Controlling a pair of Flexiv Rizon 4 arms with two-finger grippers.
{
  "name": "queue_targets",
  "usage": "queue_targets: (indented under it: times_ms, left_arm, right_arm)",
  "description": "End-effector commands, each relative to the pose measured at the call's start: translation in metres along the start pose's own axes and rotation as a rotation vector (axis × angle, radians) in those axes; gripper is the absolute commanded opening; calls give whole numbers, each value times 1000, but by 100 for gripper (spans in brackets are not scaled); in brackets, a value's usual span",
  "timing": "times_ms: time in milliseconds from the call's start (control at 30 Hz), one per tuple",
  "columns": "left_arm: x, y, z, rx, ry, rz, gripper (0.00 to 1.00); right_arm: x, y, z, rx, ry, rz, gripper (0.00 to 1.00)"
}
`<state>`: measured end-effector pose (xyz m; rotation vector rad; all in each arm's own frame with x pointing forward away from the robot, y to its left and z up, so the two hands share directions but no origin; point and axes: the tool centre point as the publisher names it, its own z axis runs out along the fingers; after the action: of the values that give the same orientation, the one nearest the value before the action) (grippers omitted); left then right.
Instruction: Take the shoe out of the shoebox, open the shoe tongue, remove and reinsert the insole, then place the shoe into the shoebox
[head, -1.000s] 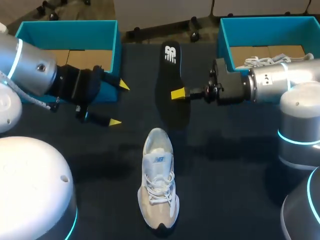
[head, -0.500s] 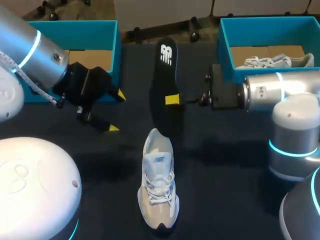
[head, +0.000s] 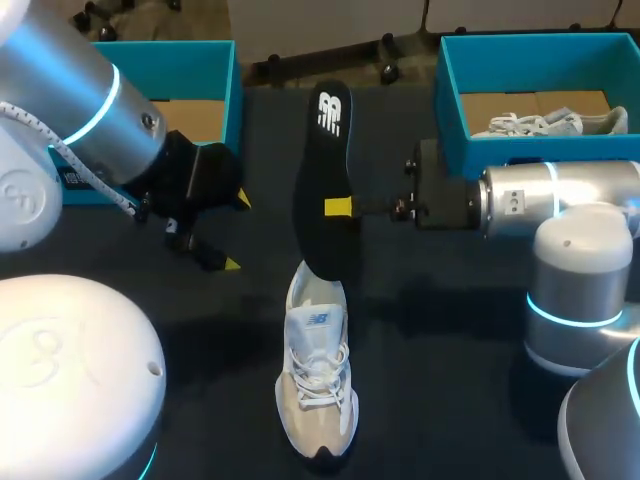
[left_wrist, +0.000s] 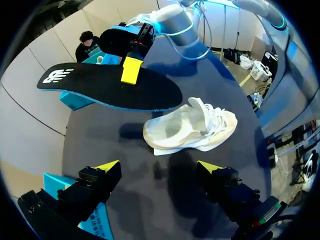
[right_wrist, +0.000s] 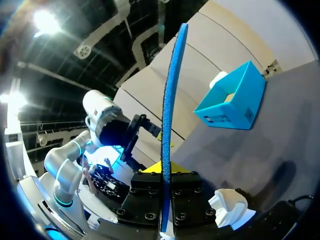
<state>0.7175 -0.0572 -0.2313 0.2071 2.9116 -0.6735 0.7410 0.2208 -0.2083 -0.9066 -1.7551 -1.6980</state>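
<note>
A white and beige shoe (head: 317, 365) lies on the dark table, its toe toward the front edge; in the left wrist view the shoe (left_wrist: 192, 127) sits ahead of my open left gripper (left_wrist: 159, 167). My right gripper (head: 338, 207) is shut on a black insole (head: 325, 180) with a white logo and a blue underside, held above the table. The insole's near end hangs over the shoe's heel. In the right wrist view the insole (right_wrist: 170, 100) shows edge-on between the fingers of the right gripper (right_wrist: 164, 172). My left gripper (head: 237, 232) stands open and empty, left of the insole.
A teal shoebox (head: 232, 70) stands at the back left, just behind my left arm. A second teal shoebox (head: 447, 95) at the back right holds another white shoe (head: 545, 122). Bare dark table lies on both sides of the shoe.
My right gripper has carried the insole to the left and nearer, so its end now overlaps the shoe's heel. My left arm has shifted right and slightly nearer, still open.
</note>
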Motion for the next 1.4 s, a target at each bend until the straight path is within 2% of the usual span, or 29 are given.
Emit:
queue_targets:
  times_ms: [33, 67, 200, 267, 433, 900, 1100, 1400]
  left_arm:
    - [-1, 5, 20, 17, 65, 15, 100]
    - [0, 7, 24, 34, 85, 29, 100]
    - [3, 11, 40, 14, 119, 17, 100]
    - [6, 12, 44, -10, 127, 9, 100]
    - [7, 18, 52, 3, 161, -53, 100]
    - [7, 18, 52, 3, 161, -53, 100]
    - [16, 26, 74, 28, 174, -63, 100]
    - [28, 32, 94, 18, 190, -86, 100]
  right_arm:
    - [-3, -2, 4, 2, -27, -31, 0]
    - [-5, -5, 6, -5, -11, -60, 0]
    - [-17, -17, 11, 7, 2, -141, 0]
    - [-23, -21, 14, 21, -7, -166, 0]
    - [-31, -27, 24, 31, 20, -208, 0]
    - [-31, -27, 24, 31, 20, -208, 0]
    - [-39, -44, 34, 20, 11, -309, 0]
    - [-43, -45, 40, 3, 19, -371, 0]
